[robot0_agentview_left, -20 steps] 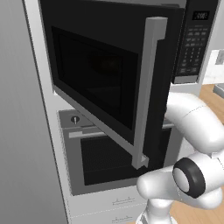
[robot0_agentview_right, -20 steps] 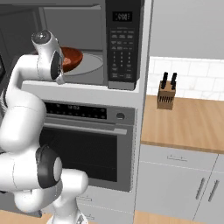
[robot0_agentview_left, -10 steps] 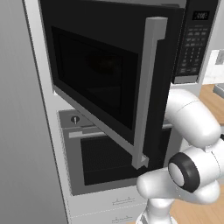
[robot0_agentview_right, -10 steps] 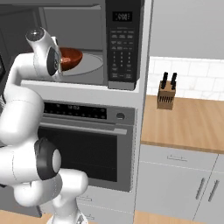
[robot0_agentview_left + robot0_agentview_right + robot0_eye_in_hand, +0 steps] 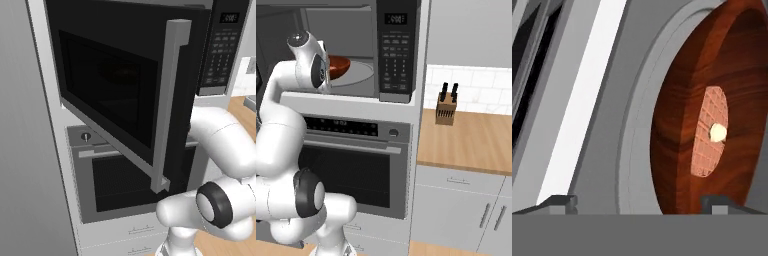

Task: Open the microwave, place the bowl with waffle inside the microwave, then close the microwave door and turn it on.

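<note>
Standing open, the microwave door (image 5: 125, 95) is swung out to the left, and the bowl with waffle (image 5: 337, 67) is seen resting inside the microwave (image 5: 363, 50).

From left to right: the door's tall silver handle (image 5: 170, 105) is seen along its free edge, with the grey oven (image 5: 120, 175) below it. In the hand view, the gripper (image 5: 639, 202) is observed with its fingertips (image 5: 559, 202) spread wide apart, gripping nothing; the reddish-brown bowl (image 5: 712, 110) sits on the round turntable (image 5: 637, 135) and holds a gridded waffle (image 5: 709, 132) with a pale dab on it. Keypad (image 5: 396, 57) lettering and the display (image 5: 396, 19) digits cannot be read. A knife block (image 5: 446, 107) stands on the wooden counter (image 5: 471, 140) at the right.
</note>
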Controlling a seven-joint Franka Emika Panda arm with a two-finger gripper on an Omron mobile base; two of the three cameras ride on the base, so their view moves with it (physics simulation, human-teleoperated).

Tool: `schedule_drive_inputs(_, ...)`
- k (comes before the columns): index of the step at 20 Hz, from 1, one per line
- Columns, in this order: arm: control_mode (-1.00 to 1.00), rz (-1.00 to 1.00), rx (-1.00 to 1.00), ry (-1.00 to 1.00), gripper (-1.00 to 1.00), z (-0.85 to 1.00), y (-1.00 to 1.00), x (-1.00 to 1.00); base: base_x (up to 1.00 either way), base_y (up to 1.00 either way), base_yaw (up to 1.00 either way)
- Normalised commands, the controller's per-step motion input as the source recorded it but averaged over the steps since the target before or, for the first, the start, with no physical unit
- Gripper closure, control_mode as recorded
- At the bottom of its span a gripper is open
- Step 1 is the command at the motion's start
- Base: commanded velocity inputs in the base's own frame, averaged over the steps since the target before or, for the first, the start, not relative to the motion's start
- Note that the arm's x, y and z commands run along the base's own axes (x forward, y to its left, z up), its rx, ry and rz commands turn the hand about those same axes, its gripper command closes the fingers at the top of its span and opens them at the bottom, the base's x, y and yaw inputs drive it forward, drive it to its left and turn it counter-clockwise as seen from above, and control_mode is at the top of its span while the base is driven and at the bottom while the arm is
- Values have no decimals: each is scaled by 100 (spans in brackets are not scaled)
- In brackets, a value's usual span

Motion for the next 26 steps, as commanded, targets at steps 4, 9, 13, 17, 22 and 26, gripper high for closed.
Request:
schedule_drive_inputs(4, -100, 0, 0, -16, -100, 0, -21, -45, 0, 0, 0)
schedule_drive_inputs(9, -100, 0, 0, -22, -100, 26, -18, -81, 0, 0, 0)
schedule_drive_inputs(13, -100, 0, 1, -20, -100, 42, -22, -98, 0, 0, 0)
schedule_drive_inputs(17, -100, 0, 0, -9, -100, 43, -34, -100, 0, 0, 0)
schedule_drive_inputs(22, -100, -2, 0, 2, -100, 44, -44, -100, 0, 0, 0)
schedule_drive_inputs(26, -100, -6, 0, 8, -100, 36, -52, -93, 0, 0, 0)
